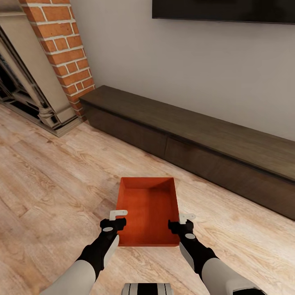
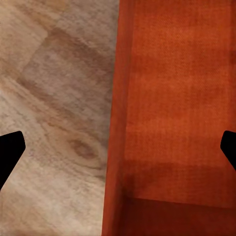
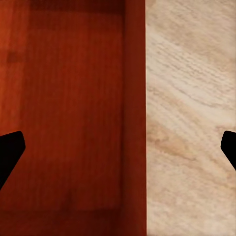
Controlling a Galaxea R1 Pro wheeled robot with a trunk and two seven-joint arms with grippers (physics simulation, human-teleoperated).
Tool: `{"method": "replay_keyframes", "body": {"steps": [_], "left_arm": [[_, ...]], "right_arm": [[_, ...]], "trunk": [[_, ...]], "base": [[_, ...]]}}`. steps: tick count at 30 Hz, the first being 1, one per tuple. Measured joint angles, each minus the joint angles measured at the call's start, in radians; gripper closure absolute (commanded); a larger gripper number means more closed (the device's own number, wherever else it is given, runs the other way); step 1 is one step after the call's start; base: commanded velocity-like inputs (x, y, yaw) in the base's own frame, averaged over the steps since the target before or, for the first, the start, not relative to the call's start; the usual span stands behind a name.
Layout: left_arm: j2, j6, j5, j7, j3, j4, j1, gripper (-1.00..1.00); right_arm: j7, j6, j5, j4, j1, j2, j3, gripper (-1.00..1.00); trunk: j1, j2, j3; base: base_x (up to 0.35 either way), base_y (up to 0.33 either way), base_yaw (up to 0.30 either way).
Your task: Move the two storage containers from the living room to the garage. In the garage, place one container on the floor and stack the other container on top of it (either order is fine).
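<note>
Both pincers (image 1: 118, 214) (image 1: 187, 216), spread wide, straddle the storage container's (image 1: 146, 209) side walls.

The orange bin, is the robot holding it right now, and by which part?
Not yet. The left gripper and right gripper hang open over the storage container's two long side walls, each straddling a rim; nothing is clamped.

Floor: light wood planks (image 1: 49, 180) | on it: one orange-red container (image 1: 147, 209), low dark TV bench (image 1: 196, 143) along the wall
</note>
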State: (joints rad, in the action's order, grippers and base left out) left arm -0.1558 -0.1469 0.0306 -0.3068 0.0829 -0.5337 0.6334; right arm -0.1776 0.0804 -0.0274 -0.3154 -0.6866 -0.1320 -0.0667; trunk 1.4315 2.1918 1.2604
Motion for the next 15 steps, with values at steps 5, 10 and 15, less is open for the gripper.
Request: {"method": "replay_keyframes", "body": {"steps": [5, 10, 15], "left_arm": [[0.000, 0.000, 0.000, 0.000, 0.000, 0.000, 0.000, -1.00], [0.000, 0.000, 0.000, -0.001, -0.001, 0.000, 0.000, -1.00], [0.000, 0.000, 0.000, -0.001, -0.001, -0.001, 0.000, -1.00]], "right_arm": [[0.000, 0.000, 0.000, 0.000, 0.000, 0.001, 0.000, -1.00], [0.000, 0.000, 0.000, 0.000, 0.000, 0.001, 0.000, -1.00], [0.000, 0.001, -0.002, 0.000, 0.000, 0.001, -0.003, -1.00]], "trunk": [[0.000, 0.000, 0.000], [0.000, 0.000, 0.000], [0.000, 0.000, 0.000]], "base": [[0.000, 0.000, 0.000], [0.000, 0.000, 0.000], [0.000, 0.000, 0.000]]}}
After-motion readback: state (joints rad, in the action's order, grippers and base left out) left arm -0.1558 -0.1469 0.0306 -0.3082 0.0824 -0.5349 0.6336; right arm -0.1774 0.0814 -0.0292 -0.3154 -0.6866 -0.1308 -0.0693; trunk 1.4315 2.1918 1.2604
